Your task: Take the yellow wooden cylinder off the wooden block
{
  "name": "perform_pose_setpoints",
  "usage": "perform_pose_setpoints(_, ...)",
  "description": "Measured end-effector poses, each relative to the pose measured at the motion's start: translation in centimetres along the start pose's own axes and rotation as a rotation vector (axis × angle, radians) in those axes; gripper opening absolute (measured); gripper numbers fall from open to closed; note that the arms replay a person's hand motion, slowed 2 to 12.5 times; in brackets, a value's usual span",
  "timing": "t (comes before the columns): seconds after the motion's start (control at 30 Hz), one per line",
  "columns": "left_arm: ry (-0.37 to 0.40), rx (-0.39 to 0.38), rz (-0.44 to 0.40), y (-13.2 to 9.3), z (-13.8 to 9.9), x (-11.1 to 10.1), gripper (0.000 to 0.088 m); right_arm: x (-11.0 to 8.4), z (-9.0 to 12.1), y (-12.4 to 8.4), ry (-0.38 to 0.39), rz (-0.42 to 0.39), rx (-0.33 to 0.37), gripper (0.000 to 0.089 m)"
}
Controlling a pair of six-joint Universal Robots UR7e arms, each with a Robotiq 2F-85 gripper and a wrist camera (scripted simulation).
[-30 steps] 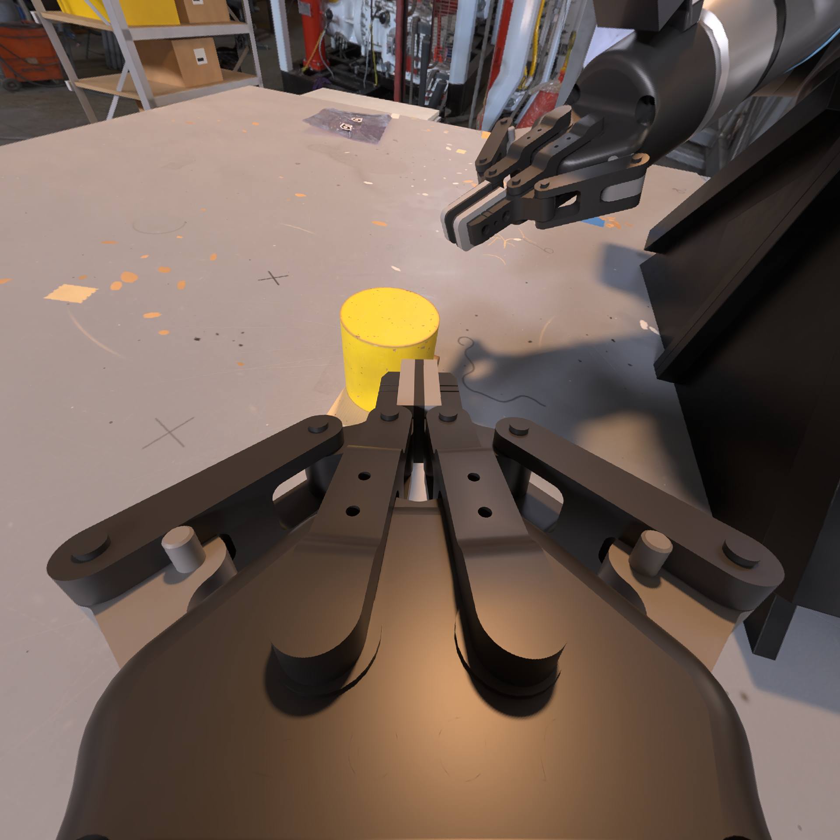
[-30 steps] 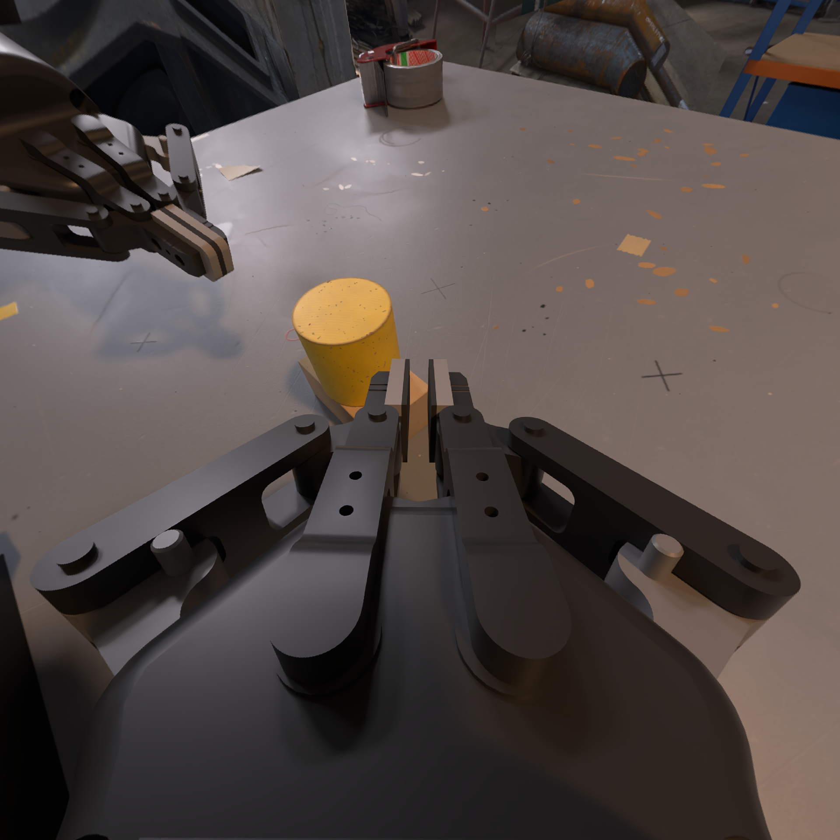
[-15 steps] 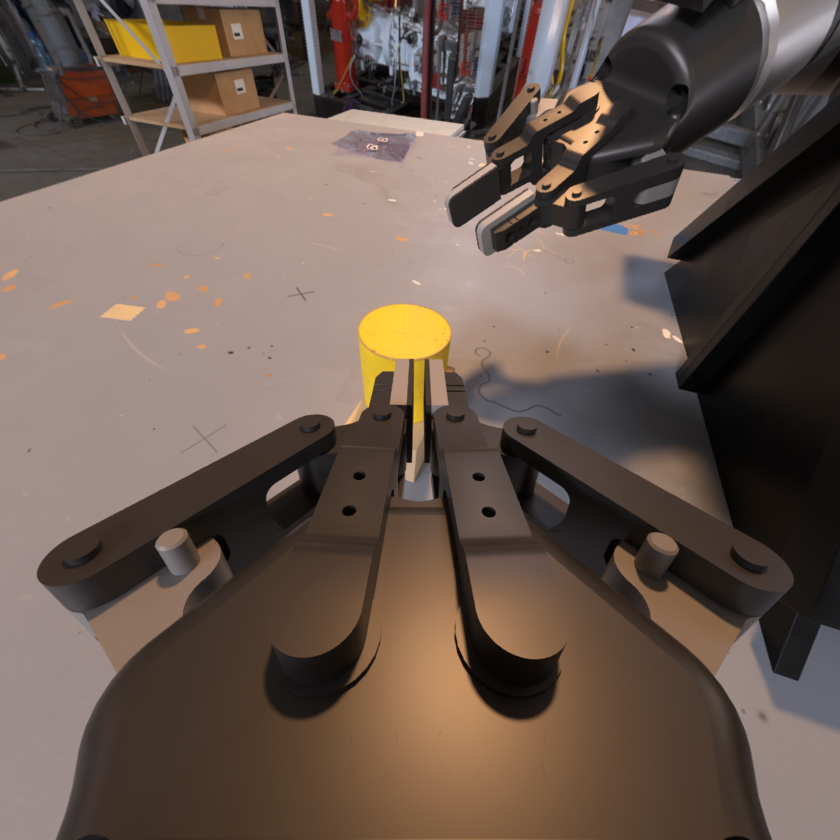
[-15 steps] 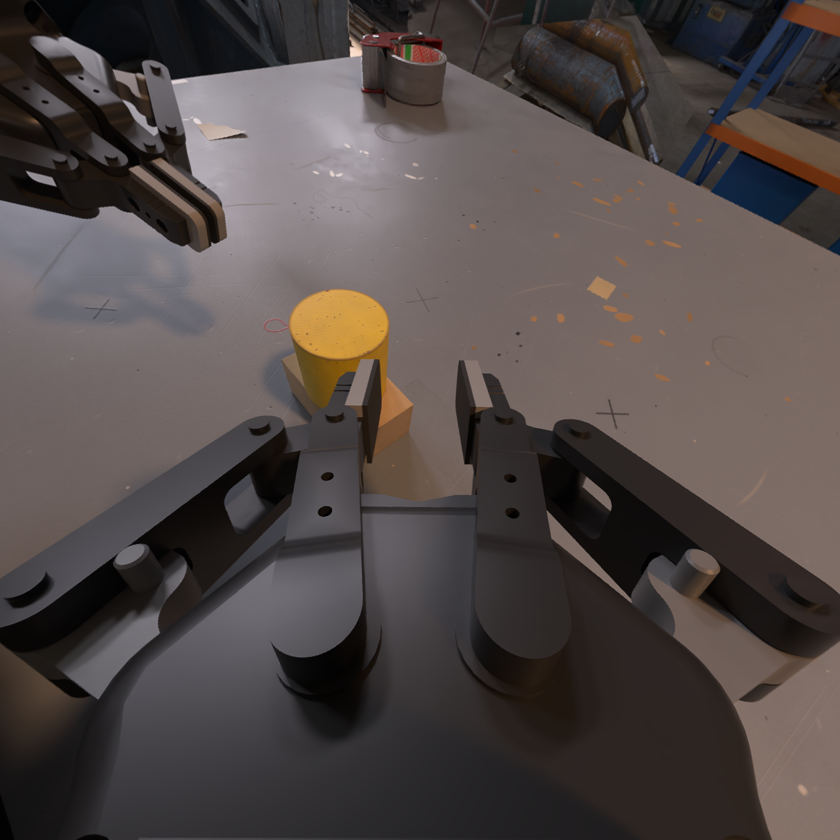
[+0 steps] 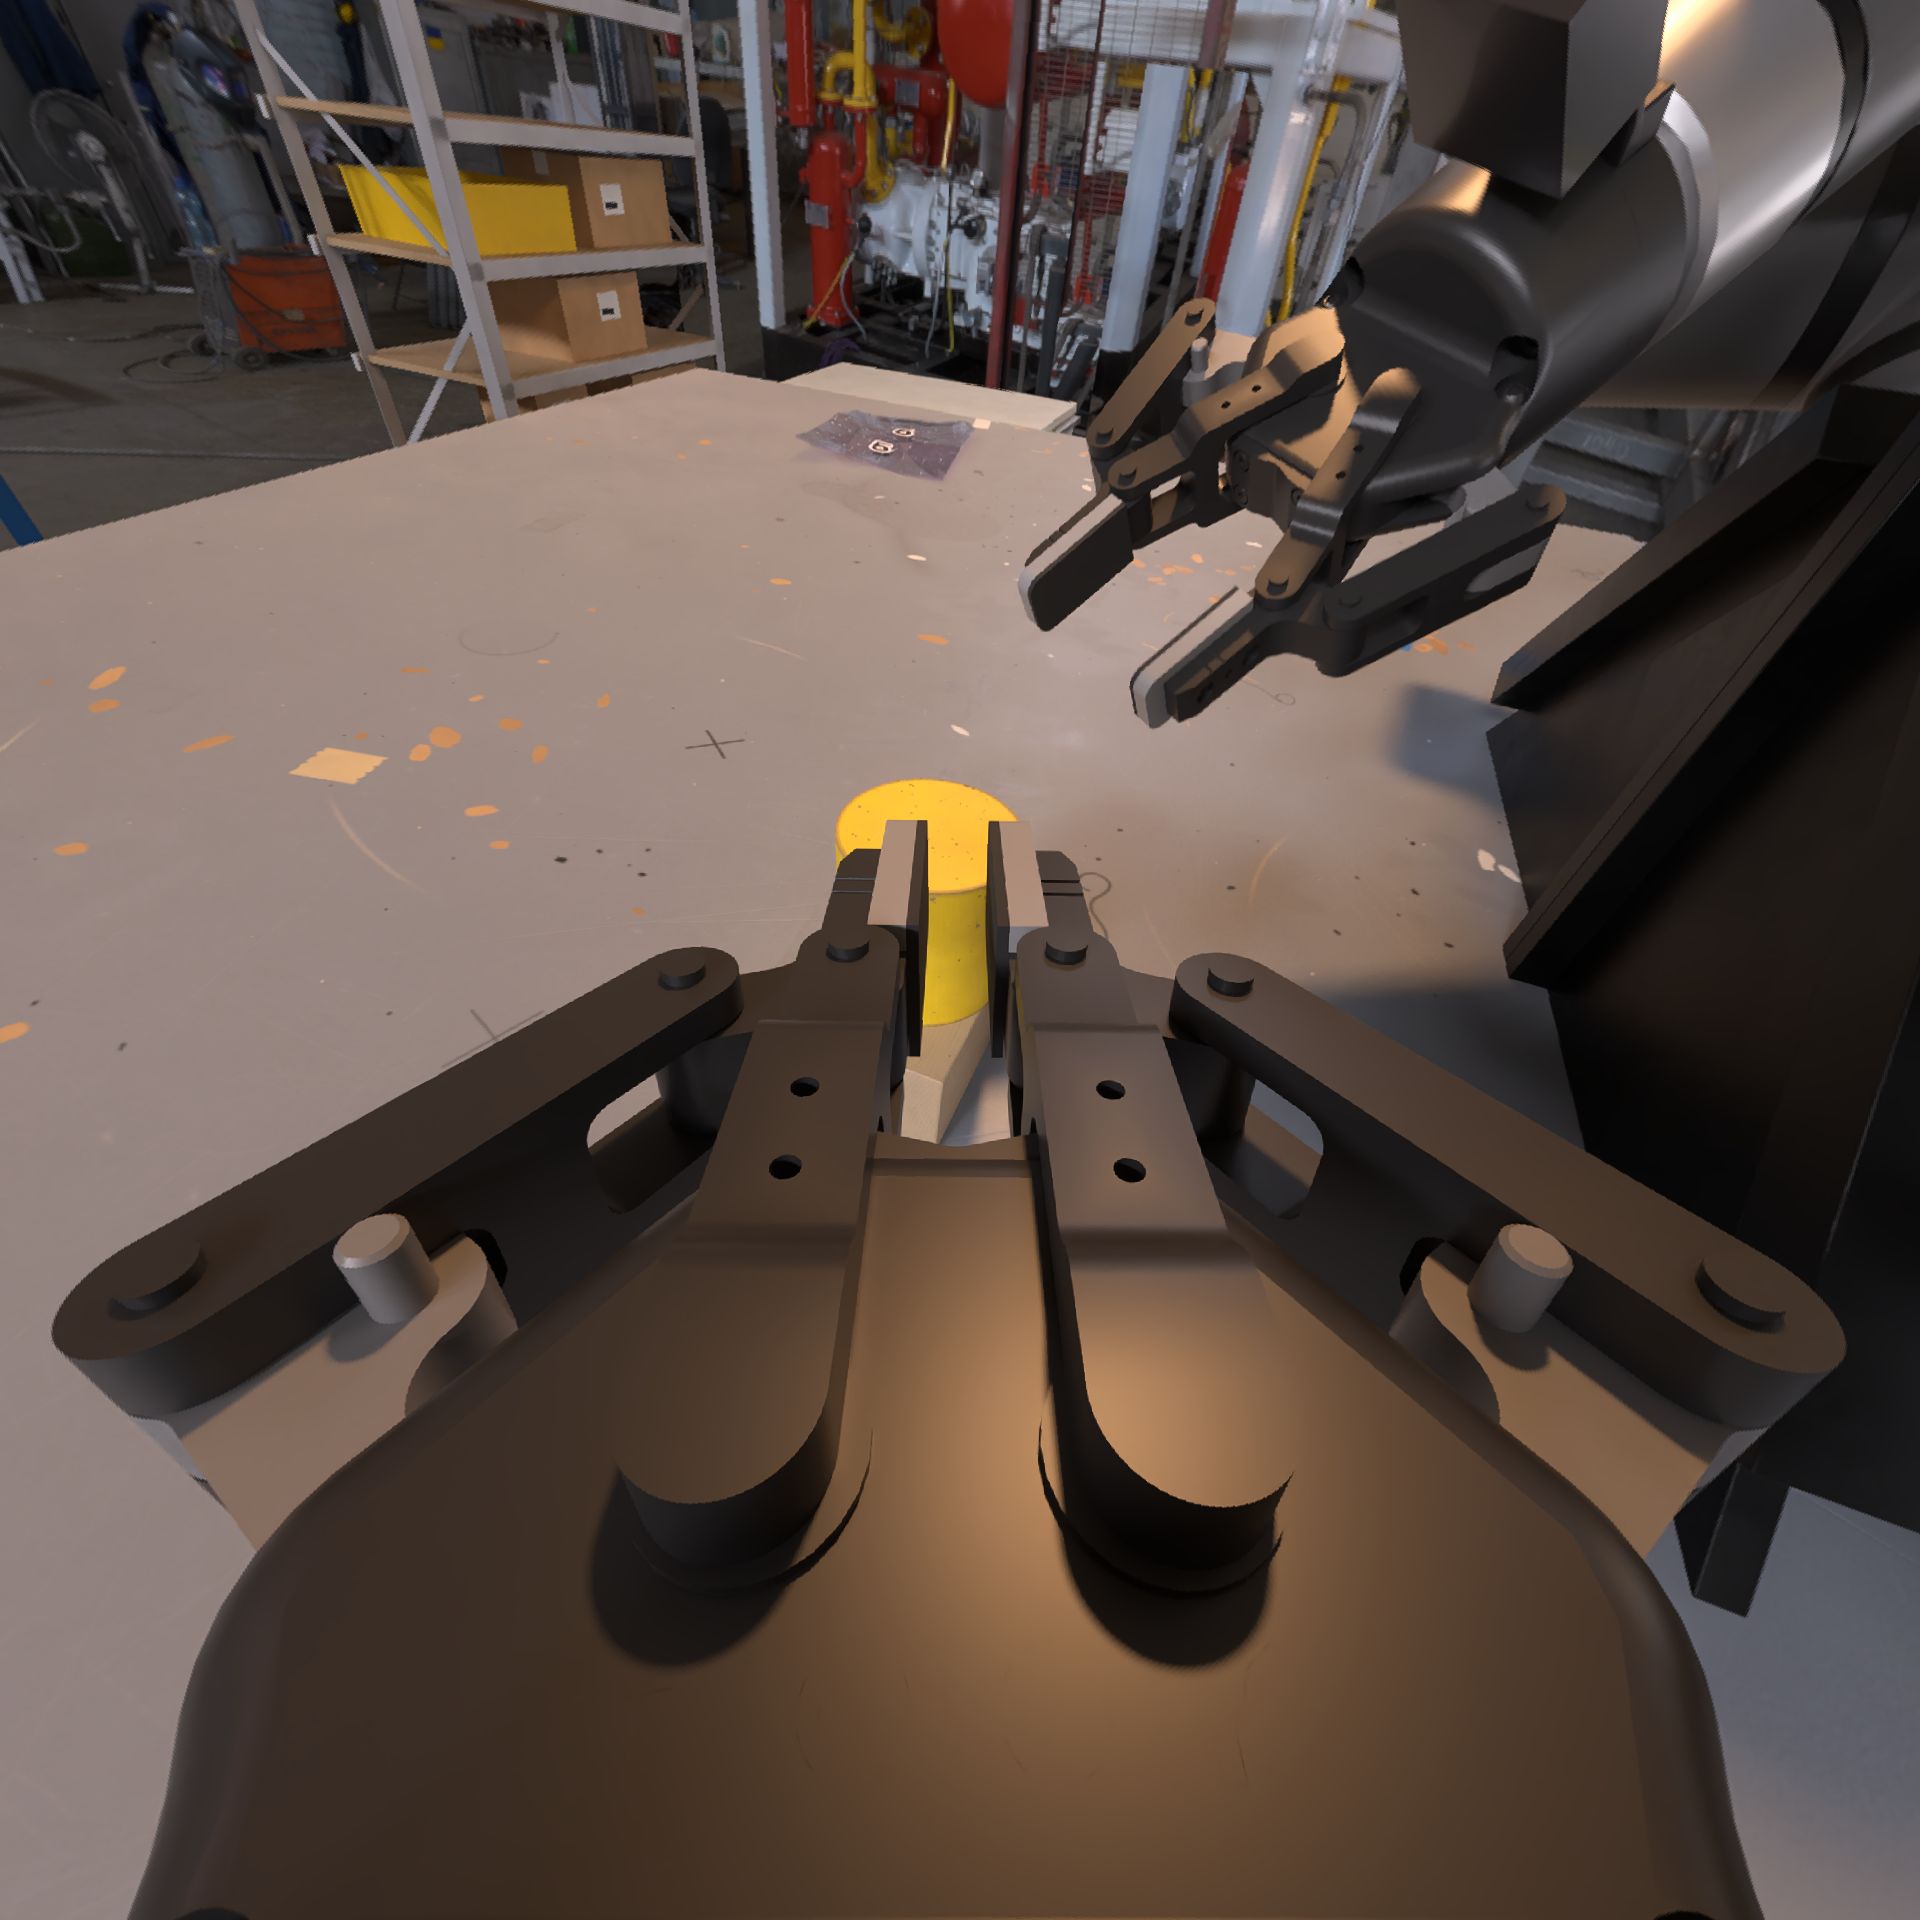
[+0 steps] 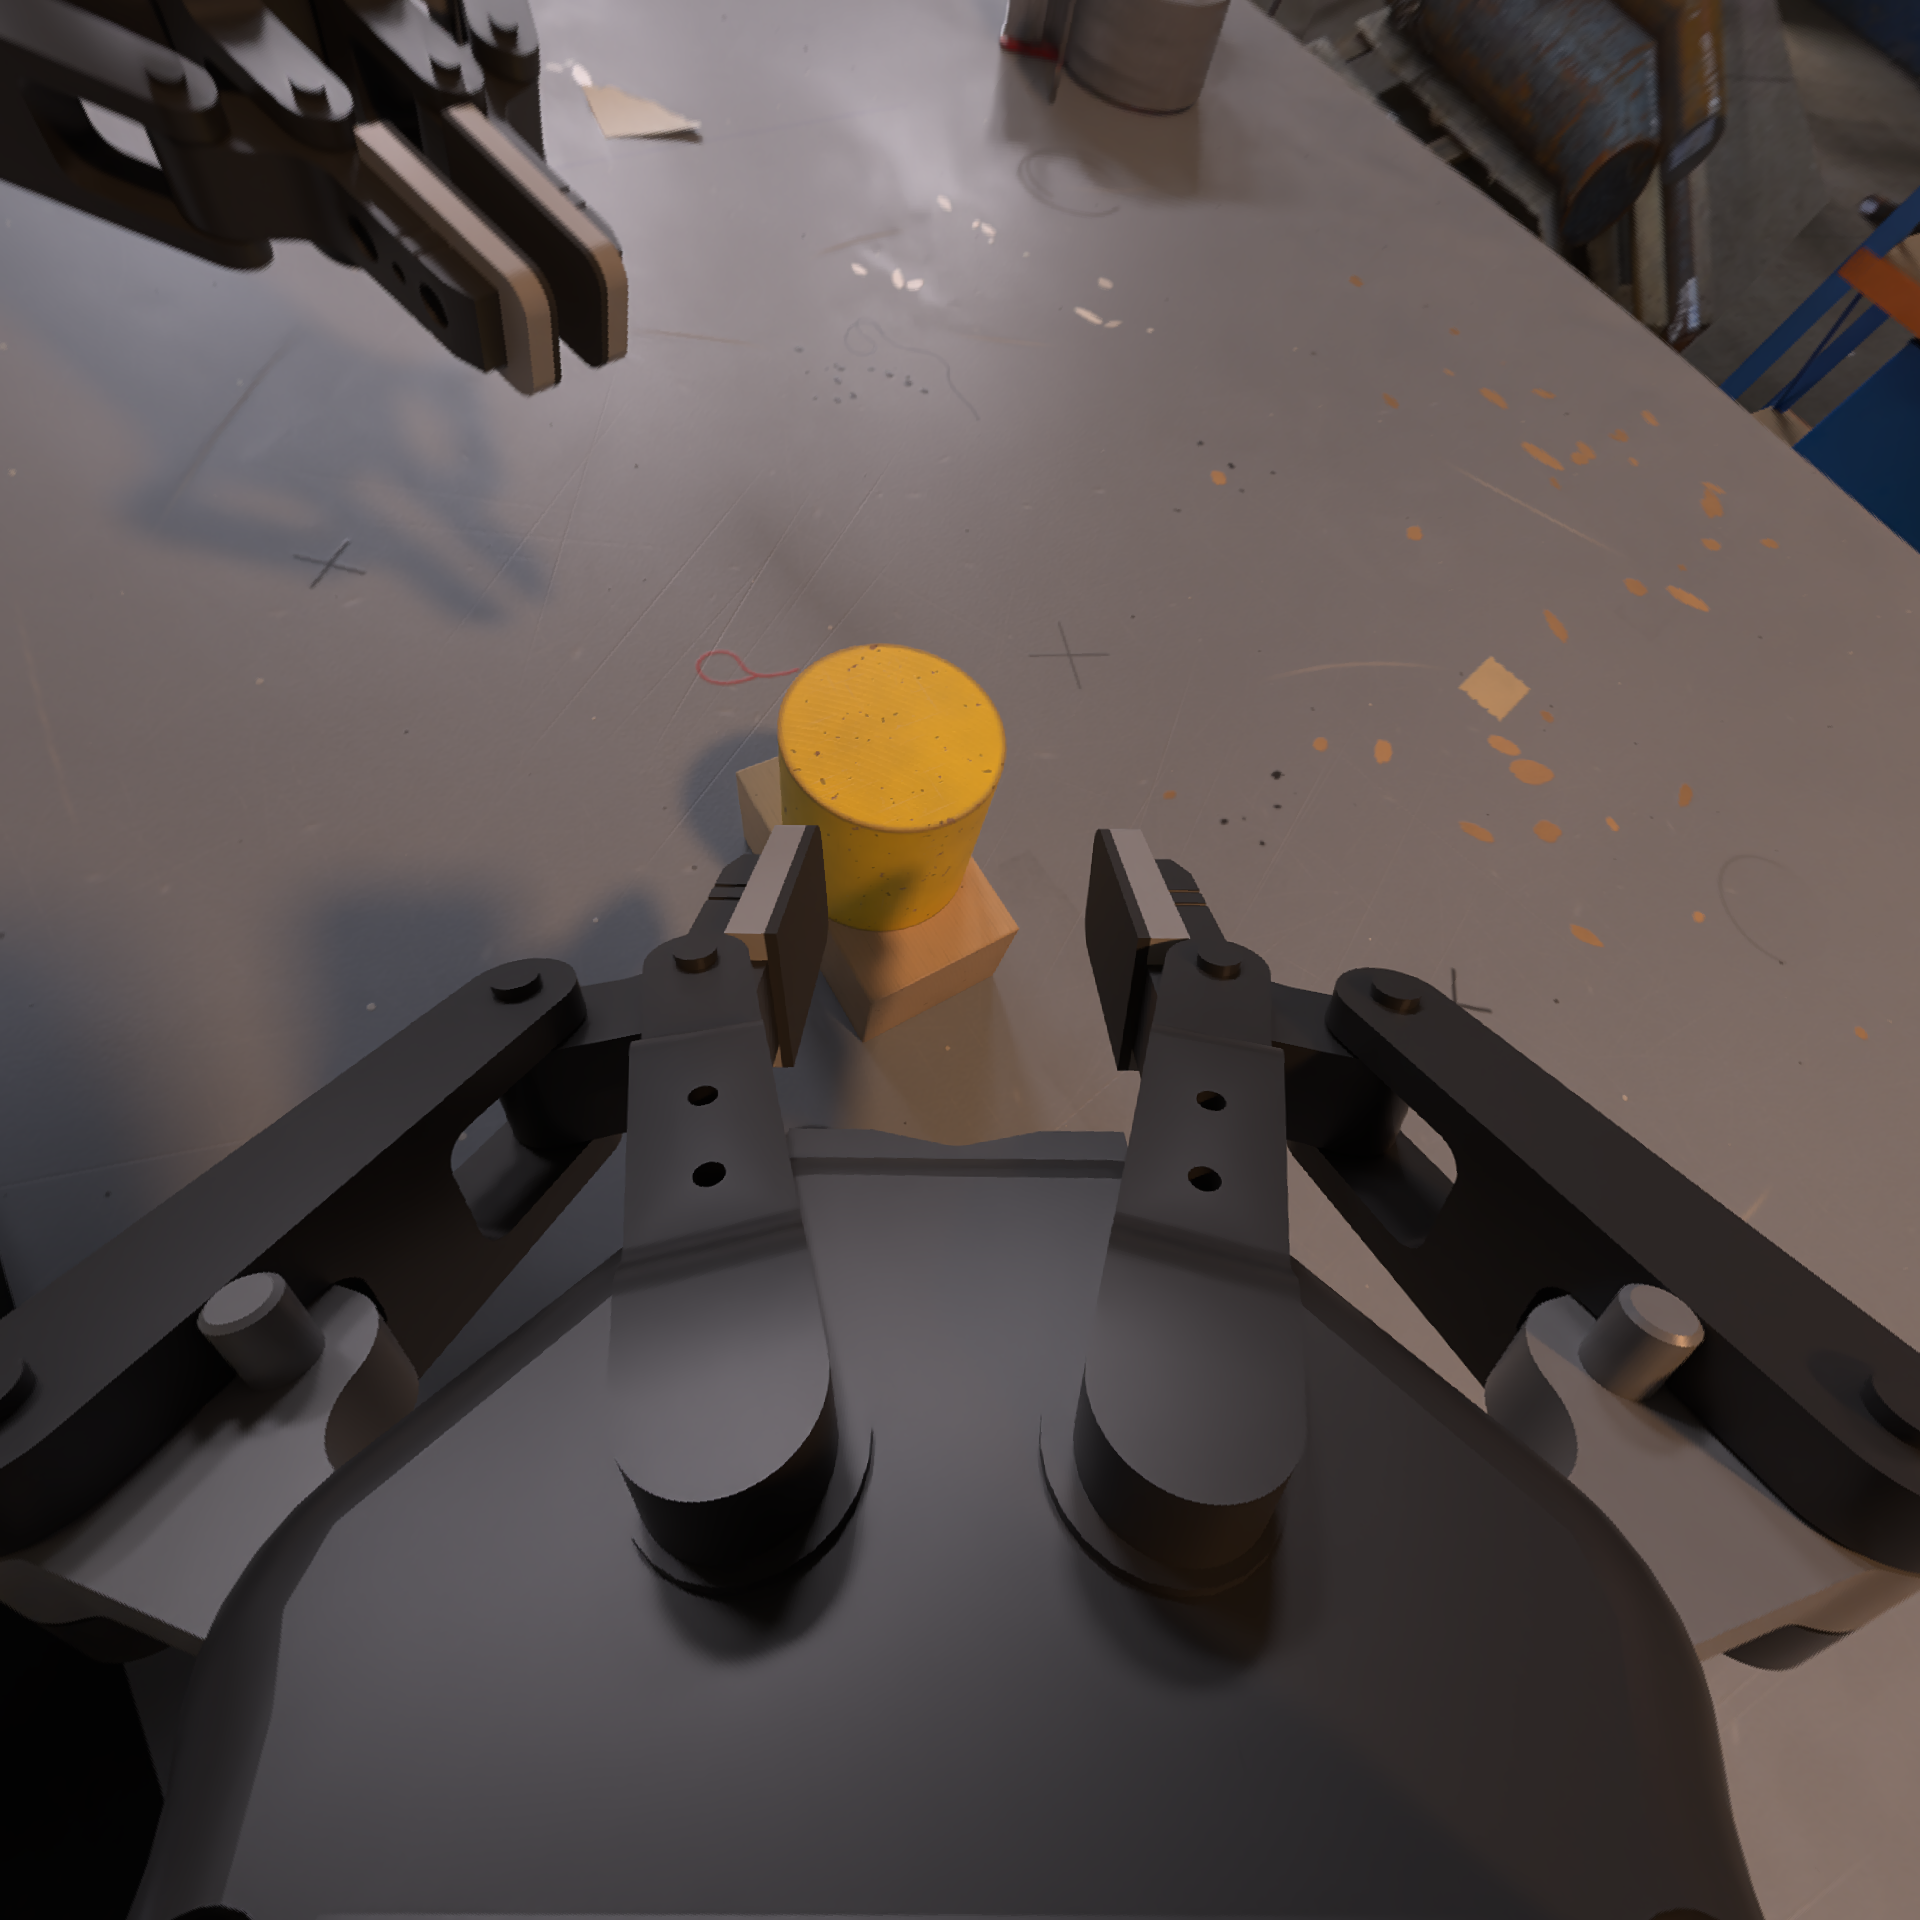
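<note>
One rigid, light-looking cylinder [image 6: 891,774] stands upright on the block [image 6: 914,961] at mid-frame on the bench [image 6: 1299,436], best pinched across its curved sides; right end effector [image 6: 956,925] hovers wide just short, left end effector [image 5: 956,914] spread narrowly, lower centre.

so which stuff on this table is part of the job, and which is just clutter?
Job:
- yellow cylinder, standing on the block
- wooden block
- right hand, open, nearest the cylinder
- left hand, slightly open, holding nothing

Clutter:
- tape roll at the far edge
- clear plastic bag
- scrap of paper
</note>
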State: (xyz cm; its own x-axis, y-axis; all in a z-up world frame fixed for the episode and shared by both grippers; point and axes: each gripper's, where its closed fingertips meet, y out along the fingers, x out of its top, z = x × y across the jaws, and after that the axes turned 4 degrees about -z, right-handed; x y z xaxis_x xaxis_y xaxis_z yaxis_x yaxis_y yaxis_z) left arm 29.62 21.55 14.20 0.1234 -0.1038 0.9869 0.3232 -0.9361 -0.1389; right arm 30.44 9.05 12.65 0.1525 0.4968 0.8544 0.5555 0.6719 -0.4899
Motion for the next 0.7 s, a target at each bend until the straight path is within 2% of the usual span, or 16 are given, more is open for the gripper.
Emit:
perform_pose_setpoints(0.37,-0.046,0.020,-0.027,-0.9,0.1,0.8,0.0115,-0.3,0.6,1.1,-0.109,0.150,0.048,0.0561)
perform_pose_setpoints(0.7,-0.078,0.036,-0.031,-1.4,0.1,0.5,0.0120,-0.8,0.6,2.3,-0.219,0.287,0.080,0.0631)
